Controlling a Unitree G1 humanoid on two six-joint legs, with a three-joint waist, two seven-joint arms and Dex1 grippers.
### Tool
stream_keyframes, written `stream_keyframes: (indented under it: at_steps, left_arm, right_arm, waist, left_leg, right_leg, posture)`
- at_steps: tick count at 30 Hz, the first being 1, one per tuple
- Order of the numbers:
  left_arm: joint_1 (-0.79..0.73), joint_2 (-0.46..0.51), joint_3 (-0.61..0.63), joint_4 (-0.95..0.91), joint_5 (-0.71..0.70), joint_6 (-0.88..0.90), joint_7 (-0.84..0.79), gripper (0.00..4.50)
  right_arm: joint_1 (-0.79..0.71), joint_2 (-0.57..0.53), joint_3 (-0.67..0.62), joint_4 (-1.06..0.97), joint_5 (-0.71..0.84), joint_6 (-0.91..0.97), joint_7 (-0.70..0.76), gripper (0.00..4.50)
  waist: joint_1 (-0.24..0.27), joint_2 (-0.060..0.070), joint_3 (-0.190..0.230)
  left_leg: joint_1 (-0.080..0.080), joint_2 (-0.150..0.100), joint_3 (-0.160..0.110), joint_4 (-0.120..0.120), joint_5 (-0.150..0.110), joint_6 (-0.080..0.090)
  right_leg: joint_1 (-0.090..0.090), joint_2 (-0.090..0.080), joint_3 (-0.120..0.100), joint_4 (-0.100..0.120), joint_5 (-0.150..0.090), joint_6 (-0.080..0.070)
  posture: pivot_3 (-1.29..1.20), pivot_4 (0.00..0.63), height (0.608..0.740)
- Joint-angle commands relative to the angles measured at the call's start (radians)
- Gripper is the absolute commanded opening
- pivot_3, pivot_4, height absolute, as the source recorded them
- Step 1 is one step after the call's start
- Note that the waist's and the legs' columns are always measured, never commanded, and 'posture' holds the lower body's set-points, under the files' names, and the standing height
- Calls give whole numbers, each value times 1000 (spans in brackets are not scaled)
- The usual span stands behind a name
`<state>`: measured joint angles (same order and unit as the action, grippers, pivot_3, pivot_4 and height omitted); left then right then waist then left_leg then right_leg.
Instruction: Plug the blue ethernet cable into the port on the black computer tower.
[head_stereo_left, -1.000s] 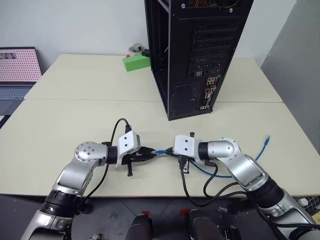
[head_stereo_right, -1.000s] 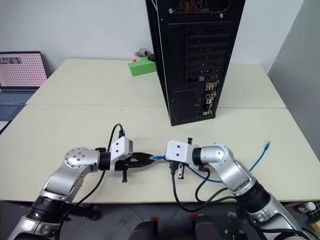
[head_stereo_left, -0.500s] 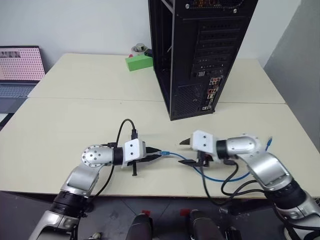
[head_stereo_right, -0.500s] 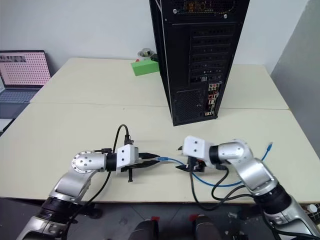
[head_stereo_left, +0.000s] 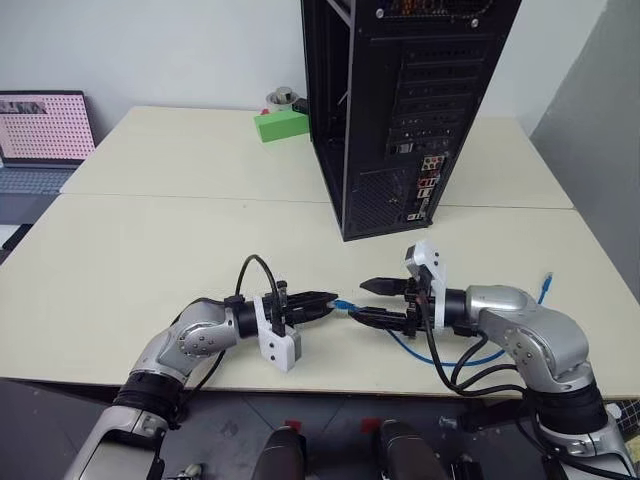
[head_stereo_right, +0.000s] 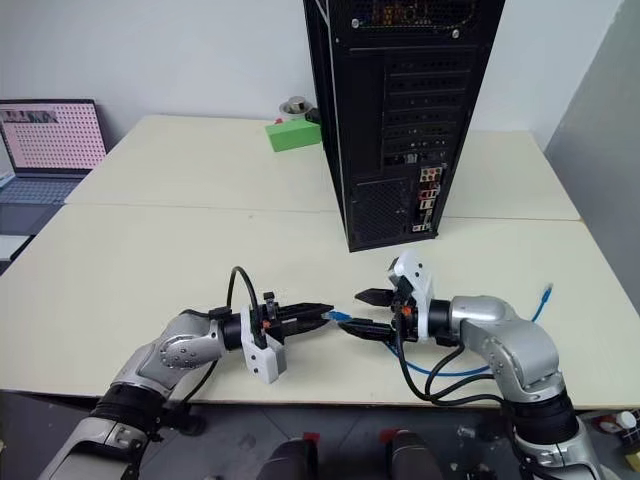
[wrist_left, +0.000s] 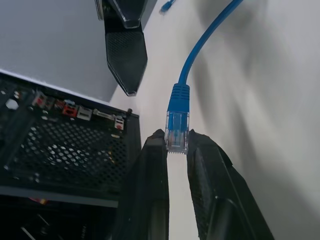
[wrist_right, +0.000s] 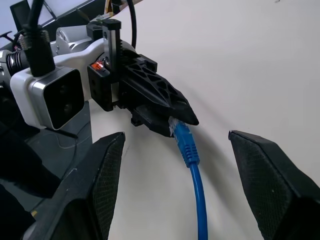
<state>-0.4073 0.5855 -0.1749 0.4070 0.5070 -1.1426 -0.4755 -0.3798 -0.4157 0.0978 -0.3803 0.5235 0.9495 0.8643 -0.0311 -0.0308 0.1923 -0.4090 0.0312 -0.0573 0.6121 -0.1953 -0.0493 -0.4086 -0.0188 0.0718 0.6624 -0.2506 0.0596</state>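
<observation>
So the left hand (head_stereo_left: 325, 299) pinches the clear plug of the blue ethernet cable (wrist_left: 178, 131) between its closed fingers (wrist_left: 150, 170), pointing level toward the right hand (head_stereo_left: 372, 300), which faces it with fingers spread wide around the cord, holding nothing. Likely a handover about to start, plug still in the left hand. Cable trails right across the table (head_stereo_left: 150, 250). The black computer tower (head_stereo_left: 400, 110) stands well behind; the port (head_stereo_left: 421, 181), probably in the connector cluster, is too small to confirm.

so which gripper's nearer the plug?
Left. The left gripper is shut on the plug of the blue cable; the right gripper is open just beside it, not touching.
</observation>
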Motion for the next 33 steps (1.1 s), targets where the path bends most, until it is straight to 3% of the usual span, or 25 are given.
stream_keyframes:
  at_steps: [1,9,10,12,13,18,22,25,33]
  left_arm:
    - [-32,8,15,8,46,-27,93,270]
    - [-41,23,-2,13,99,-22,180,270]
    - [-40,24,-4,12,102,-21,187,270]
    - [-36,28,-6,7,108,-21,199,270]
    - [-35,30,-8,5,110,-21,204,270]
    - [-29,37,-17,-9,116,-18,228,270]
    - [-27,38,-26,-14,118,-19,243,270]
    - [-26,38,-31,-15,118,-17,250,263]
    - [-37,28,-37,-10,143,4,279,260]
  right_arm:
    - [-23,12,-9,10,38,-2,-15,3502]
    - [-48,54,6,74,58,-2,-33,3502]
    - [-51,58,4,79,61,0,-36,3147]
    - [-56,64,3,87,66,0,-43,2881]
    - [-57,64,4,90,68,-1,-45,2491]
    - [-63,68,12,99,76,-3,-53,1582]
    - [-69,71,12,108,83,-2,-55,510]
    - [-77,70,13,116,85,1,-53,0]
    - [-97,57,11,146,105,24,-31,0]
  waist:
    - [0,0,0]
    - [-1,0,0]
    - [-1,0,0]
    - [-1,0,0]
    - [-1,0,0]
    - [-1,0,0]
    - [-1,0,0]
    - [-1,0,0]
    - [-1,0,0]
  left_leg:
    - [0,0,0,0,0,0]
    - [0,0,0,0,0,0]
    - [0,0,0,0,0,0]
    - [0,0,0,0,0,0]
    - [0,0,0,0,0,0]
    - [0,0,0,0,0,0]
    - [0,0,0,0,0,0]
    - [0,0,0,0,0,0]
    - [0,0,0,0,0,0]
  right_leg:
    - [0,0,0,0,0,0]
    - [0,0,0,0,0,0]
    - [0,0,0,0,0,0]
    - [0,0,0,0,0,0]
    - [0,0,0,0,0,0]
    - [0,0,0,0,0,0]
    - [0,0,0,0,0,0]
    - [0,0,0,0,0,0]
    - [0,0,0,0,0,0]
  posture:
    - [0,150,740]
    - [0,150,740]
    - [0,150,740]
    - [0,150,740]
    - [0,150,740]
    - [0,150,740]
    - [0,150,740]
    - [0,150,740]
    - [0,150,740]
